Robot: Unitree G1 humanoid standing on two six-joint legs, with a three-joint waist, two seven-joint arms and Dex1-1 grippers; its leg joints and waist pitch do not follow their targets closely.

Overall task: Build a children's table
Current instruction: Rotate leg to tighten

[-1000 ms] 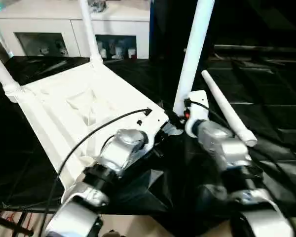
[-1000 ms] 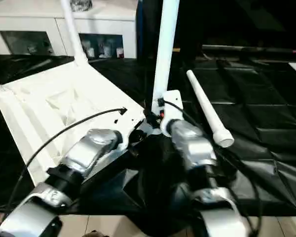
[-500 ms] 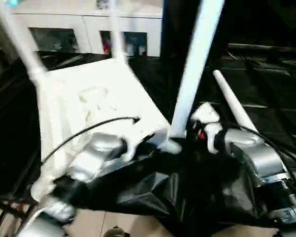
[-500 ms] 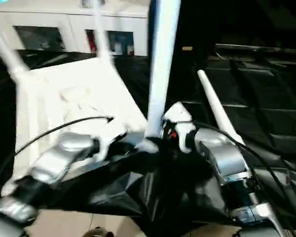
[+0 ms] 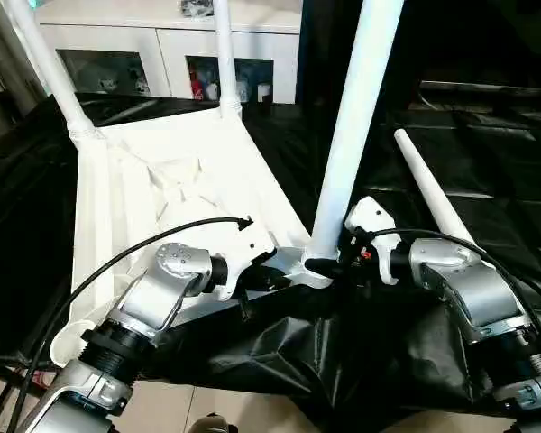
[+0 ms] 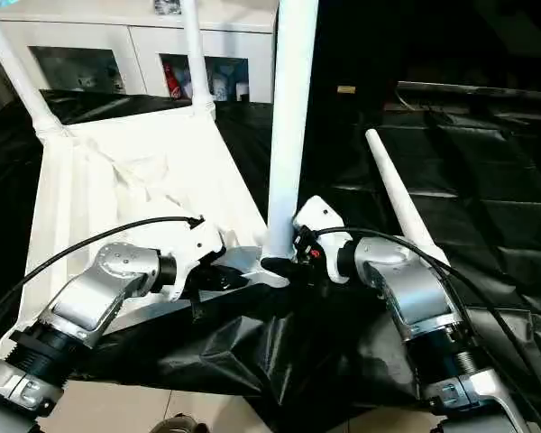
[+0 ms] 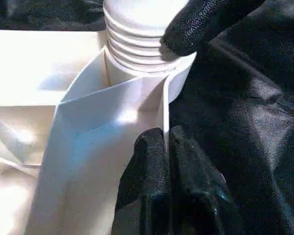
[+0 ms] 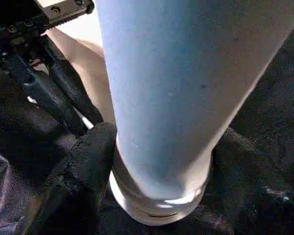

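The white tabletop [image 5: 162,194] lies upside down on the black-draped work table [image 5: 487,135], ribbed underside up. At its far left corner socket a leg [image 5: 50,68] stands upright; a second leg [image 5: 225,54] rises from the far corner next along. The near left corner socket [image 5: 61,343] holds no leg — its round mouth is bare.

The left gripper [image 7: 164,147] has its two black fingers pressed together on the thin rim of the tabletop, just beside the near right corner socket [image 7: 179,81]. In that socket sits the third leg [image 5: 356,117], upright, its ribbed screw end [image 7: 137,46] showing above the socket's lip.

The right gripper [image 8: 159,161] straddles this leg just above the socket — one black finger [image 8: 81,176] on each side of the tube, jaws spread to the leg's width and closed against it.

Further right the fourth leg [image 5: 433,194] lies loose on the black cloth, well apart from the tabletop. Behind the work table stands a white cabinet [image 5: 162,27] with small items in its open compartments, too small to identify.
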